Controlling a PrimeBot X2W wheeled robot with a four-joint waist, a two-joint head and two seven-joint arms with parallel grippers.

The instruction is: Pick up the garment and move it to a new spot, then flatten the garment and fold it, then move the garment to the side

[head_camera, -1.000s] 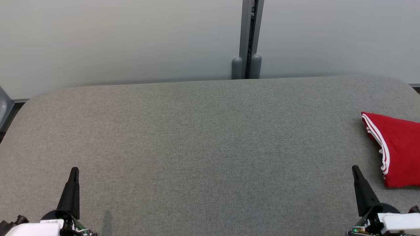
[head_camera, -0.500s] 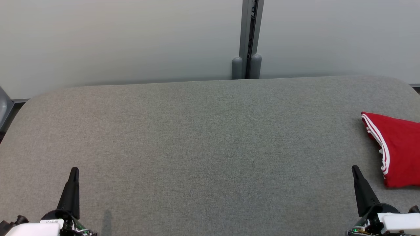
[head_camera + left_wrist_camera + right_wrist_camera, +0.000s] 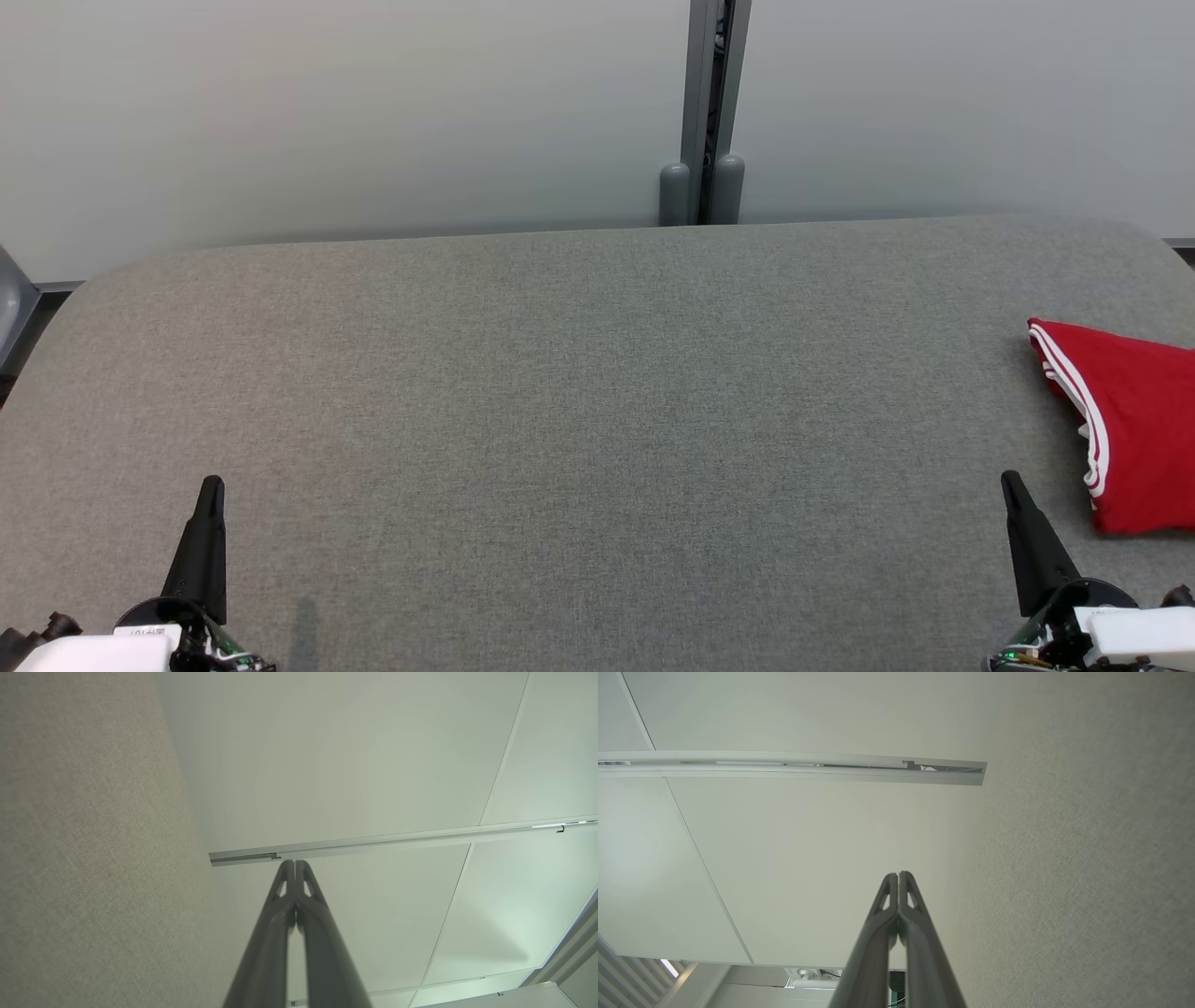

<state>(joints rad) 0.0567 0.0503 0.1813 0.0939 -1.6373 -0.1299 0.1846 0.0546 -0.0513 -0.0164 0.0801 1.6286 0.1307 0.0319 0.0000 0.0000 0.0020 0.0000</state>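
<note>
At the table's [image 3: 560, 420] right edge lies the garment [image 3: 1134, 429], folded; it looks soft and light, likely to sag, so pinch through its layers at the striped edge. Left gripper [image 3: 211, 485] and right gripper [image 3: 1009, 480], both closed and empty, rest by the near edge.
</note>
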